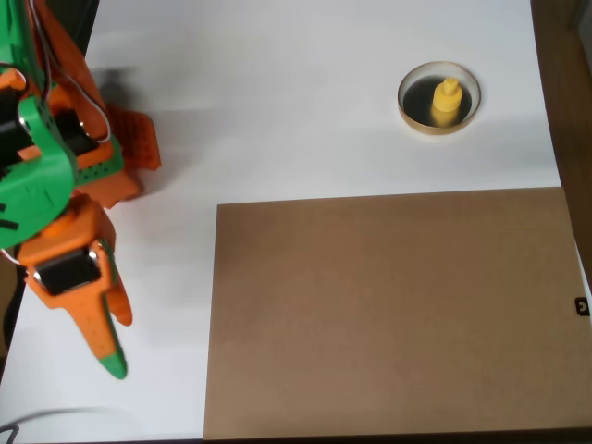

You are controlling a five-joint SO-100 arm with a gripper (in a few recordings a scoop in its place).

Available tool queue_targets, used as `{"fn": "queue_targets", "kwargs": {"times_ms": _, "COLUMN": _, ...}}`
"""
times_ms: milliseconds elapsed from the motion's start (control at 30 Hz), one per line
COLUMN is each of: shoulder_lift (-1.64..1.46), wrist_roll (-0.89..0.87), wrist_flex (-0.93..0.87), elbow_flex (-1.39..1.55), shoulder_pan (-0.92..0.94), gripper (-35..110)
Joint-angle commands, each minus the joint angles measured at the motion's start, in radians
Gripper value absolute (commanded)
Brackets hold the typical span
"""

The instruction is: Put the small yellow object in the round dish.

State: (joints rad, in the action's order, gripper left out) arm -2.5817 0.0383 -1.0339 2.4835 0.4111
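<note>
In the overhead view the orange and green gripper [109, 347] is at the left, fingers open, holding nothing. The small yellow object [447, 100] stands in the round dish [439, 128], far away, knob on top.

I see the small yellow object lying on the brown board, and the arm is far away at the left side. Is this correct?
Not quite. In the overhead view the small yellow object sits inside the round dish, on the white table, not on the brown board. The gripper is indeed far left.
</note>
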Motion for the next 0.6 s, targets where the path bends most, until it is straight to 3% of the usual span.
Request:
{"fn": "queue_targets", "kwargs": {"times_ms": 0, "shoulder_lift": -0.132, "wrist_roll": 0.0, "wrist_flex": 0.008, "elbow_flex": 0.041, "shoulder_pan": 0.032, "gripper": 28}}
{"fn": "queue_targets", "kwargs": {"times_ms": 567, "shoulder_lift": -0.209, "wrist_roll": -0.055, "wrist_flex": 0.15, "elbow_flex": 0.239, "shoulder_pan": 0.163, "gripper": 23}}
